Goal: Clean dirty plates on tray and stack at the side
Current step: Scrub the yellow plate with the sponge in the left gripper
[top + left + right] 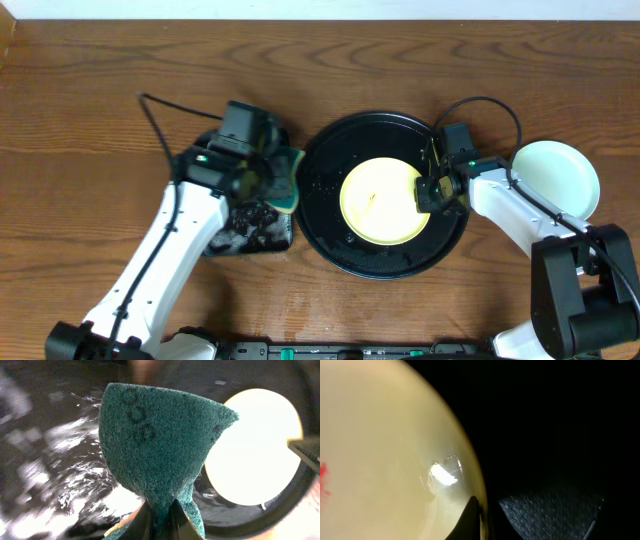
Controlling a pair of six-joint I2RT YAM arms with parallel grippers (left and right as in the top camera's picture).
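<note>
Left hand (161,521): clenched on the lower corner of a green scouring pad (155,440), which fans out upright beyond the fingertips.
Right hand (440,190): down at the right rim of the yellow plate (383,203). In the right wrist view one fingertip lies over the rim and the other pad sits just outside it, but I cannot tell whether they are pinching it.
Plate from the left hand: to the hand's right, lying flat near the middle of the tray (320,215).
Key relation: the pad hangs over the tray's left edge, near the plate but apart from it. The wipe probably calls for a short reach to the right and then down.
Dirt: a red smear (324,477) on the plate face, on the side away from the right hand's fingers.
Nearer arm: the right hand is already at the plate and the left is the one with the pad, so steadying likely falls to the right and scrubbing to the left.
Edges: the tray's raised rim lies between the pad and the plate.
Open room: bare tray floor all round the plate. The rectangular tray (255,235) lies under the left arm.
Stack side: a mint plate (555,178) rests on the bench just beyond the right hand, off the tray.
</note>
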